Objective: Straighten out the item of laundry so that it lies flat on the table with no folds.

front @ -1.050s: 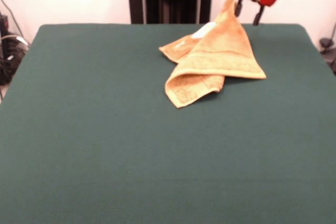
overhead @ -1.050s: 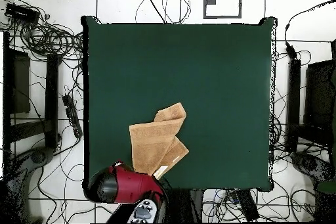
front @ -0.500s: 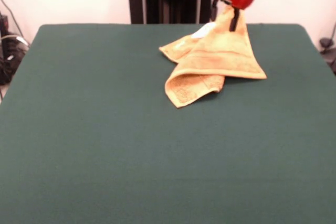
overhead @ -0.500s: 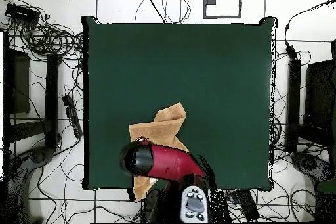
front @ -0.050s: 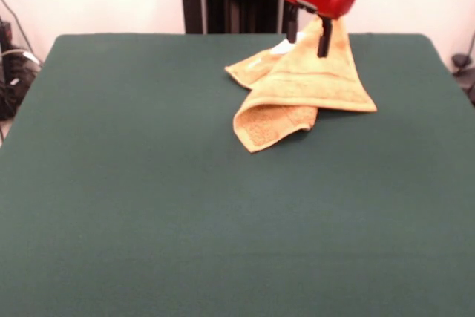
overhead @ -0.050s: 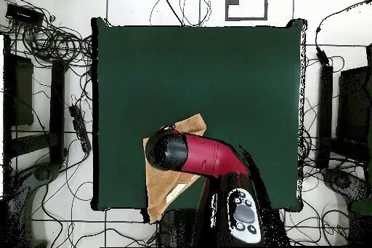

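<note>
I had the gripper [front @ -0.050s: 307,36] above the towel's middle, just right of center near the table's far edge. Fingers hung open over the cloth; they hadn't clamped it. Towel lay folded over itself, one flap tucked under, tag side up near the far edge. Open gripper suits lifting a corner to unfold, imo. Overhead: arm [overhead @ -0.050s: 196,154] covered most of the cloth.

From above, the red arm [overhead @ -0.050s: 207,156] covered the middle of the towel [overhead @ -0.050s: 158,190] and hid the tool entirely. In the front view, the picture's top edge cut off the arm, the towel's peak sat behind the tool, and the desk's [front @ -0.050s: 148,183] near edge ran out of frame.
</note>
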### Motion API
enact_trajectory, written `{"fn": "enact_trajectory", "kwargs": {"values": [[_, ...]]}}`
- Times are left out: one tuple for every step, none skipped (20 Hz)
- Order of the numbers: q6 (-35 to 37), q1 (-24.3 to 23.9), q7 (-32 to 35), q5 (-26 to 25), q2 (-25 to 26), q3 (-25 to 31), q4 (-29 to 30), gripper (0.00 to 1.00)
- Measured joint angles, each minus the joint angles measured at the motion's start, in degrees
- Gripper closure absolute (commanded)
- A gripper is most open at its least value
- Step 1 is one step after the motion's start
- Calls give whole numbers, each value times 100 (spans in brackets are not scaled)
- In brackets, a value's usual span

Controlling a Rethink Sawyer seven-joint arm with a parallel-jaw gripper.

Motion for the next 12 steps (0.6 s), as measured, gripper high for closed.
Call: {"fn": "enact_trajectory", "kwargs": {"values": [[0,-6,0,-26,19,17,-47,0],[1,-11,0,-78,63,51,-142,0],[1,-11,0,-121,118,74,-227,0],[2,-10,0,-172,180,92,-312,0],[0,-10,0,-205,233,103,-381,0],[1,-11,0,-261,304,114,-464,0],[0,-9,0,-317,391,119,-564,0],[1,-9,0,-358,468,121,-643,0],[0,-9,0,-410,592,123,-763,0],[1,-9,0,-447,673,127,-833,0],[1,-9,0,-464,723,129,-872,0],[0,-9,0,-482,773,132,-912,0]]}}
